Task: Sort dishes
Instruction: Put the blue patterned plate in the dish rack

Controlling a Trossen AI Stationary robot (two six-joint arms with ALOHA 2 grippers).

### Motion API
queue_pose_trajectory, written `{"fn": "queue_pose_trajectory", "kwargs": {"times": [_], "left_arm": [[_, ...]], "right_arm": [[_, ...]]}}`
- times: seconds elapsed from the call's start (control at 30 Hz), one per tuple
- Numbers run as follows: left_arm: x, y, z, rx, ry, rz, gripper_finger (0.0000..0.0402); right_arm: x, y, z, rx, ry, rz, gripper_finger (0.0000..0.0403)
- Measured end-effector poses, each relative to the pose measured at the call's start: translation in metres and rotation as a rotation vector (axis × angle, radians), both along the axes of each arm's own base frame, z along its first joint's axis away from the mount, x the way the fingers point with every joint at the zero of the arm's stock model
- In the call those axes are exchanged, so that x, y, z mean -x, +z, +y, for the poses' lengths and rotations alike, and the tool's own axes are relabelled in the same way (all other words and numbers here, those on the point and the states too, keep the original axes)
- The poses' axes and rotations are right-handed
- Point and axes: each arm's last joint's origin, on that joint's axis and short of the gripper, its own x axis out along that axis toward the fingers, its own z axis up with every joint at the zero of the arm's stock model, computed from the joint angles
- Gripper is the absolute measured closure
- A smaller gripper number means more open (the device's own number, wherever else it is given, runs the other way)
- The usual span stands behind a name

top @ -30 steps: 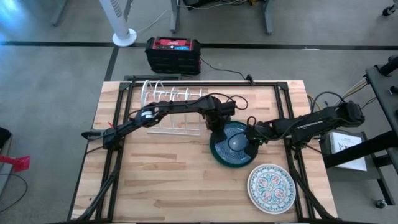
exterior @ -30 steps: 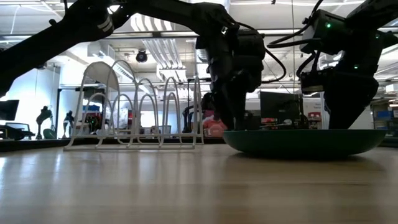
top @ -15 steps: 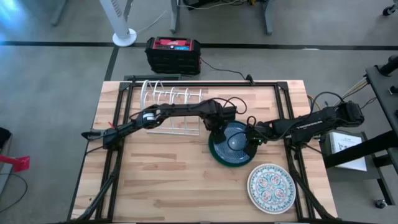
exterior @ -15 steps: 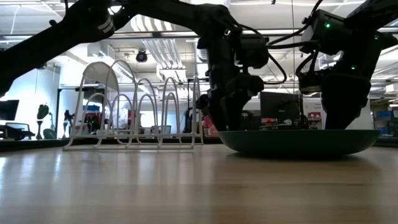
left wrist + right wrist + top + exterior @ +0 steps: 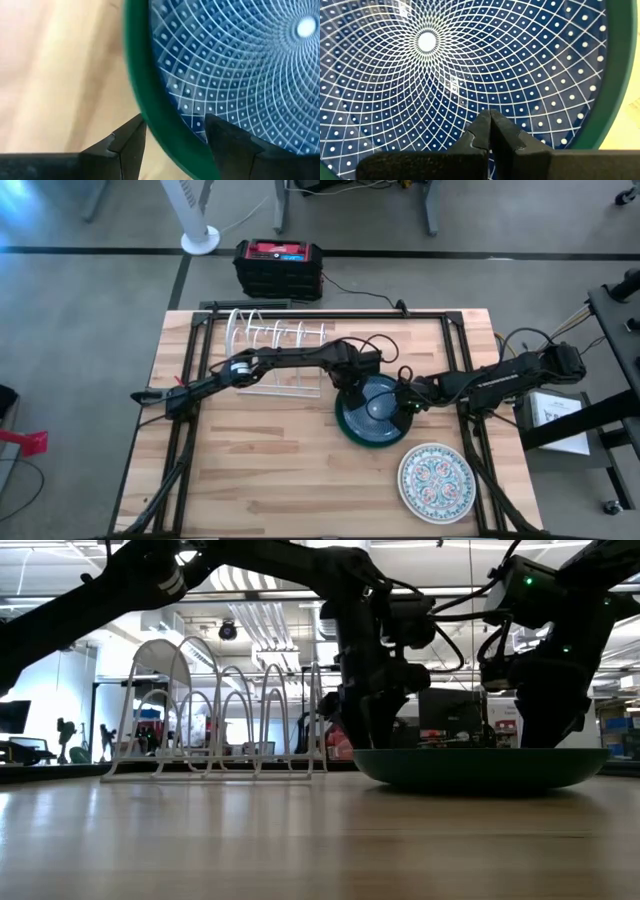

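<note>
- Plates first: a blue plate (image 5: 374, 408) with a white web pattern lies nested on a green plate (image 5: 352, 427), whose green rim shows all round it, right of the table's (image 5: 260, 470) middle.
- My left gripper (image 5: 172, 134) is down at the stack's far-left edge; its fingers (image 5: 131, 142) are spread, one outside the green rim and one over the blue plate, straddling the rim. Whether they touch it I cannot tell.
- My right gripper (image 5: 490, 127) hangs over the right part of the blue plate, fingertips pressed together with nothing between them, pointing at the patterned face.
- In the low view the stack (image 5: 485, 767) sits flat on the wood, with both my arms coming down onto it from above.
- A white plate with a colourful floral pattern (image 5: 436, 480) lies by itself near the table's near-right corner, apart from the stack.
- The white wire rack (image 5: 275, 345) stands far-left of the stack, its slots holding no plates.
</note>
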Motion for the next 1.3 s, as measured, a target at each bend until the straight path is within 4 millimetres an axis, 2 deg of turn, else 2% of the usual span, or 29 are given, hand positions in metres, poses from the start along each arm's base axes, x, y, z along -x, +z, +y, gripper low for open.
{"fn": "queue_pose_trajectory", "kwargs": {"times": [0.13,0.37,0.53,0.77,1.03,1.3], "left_arm": [[0.003,0.012,0.000,-0.097,0.051,-0.001,0.0210],[0.005,0.011,-0.002,-0.188,0.063,0.031,0.0210],[0.001,0.014,-0.006,-0.179,0.056,-0.014,0.0210],[-0.005,0.029,-0.029,-0.101,0.002,-0.119,0.0210],[-0.003,0.022,-0.033,-0.158,0.075,-0.084,0.0214],[-0.008,0.000,-0.035,-0.145,0.129,-0.045,0.0234]], "right_arm": [[-0.001,0.000,0.000,0.003,-0.002,-0.005,0.0403],[-0.001,0.000,0.000,-0.008,-0.006,-0.011,0.0403],[-0.001,0.000,0.000,-0.021,-0.022,-0.013,0.0403],[-0.001,0.000,0.000,-0.030,-0.028,-0.014,0.0403],[-0.001,0.000,0.000,-0.035,-0.031,-0.014,0.0403],[-0.001,0.000,0.001,-0.036,-0.029,-0.014,0.0403]]}}
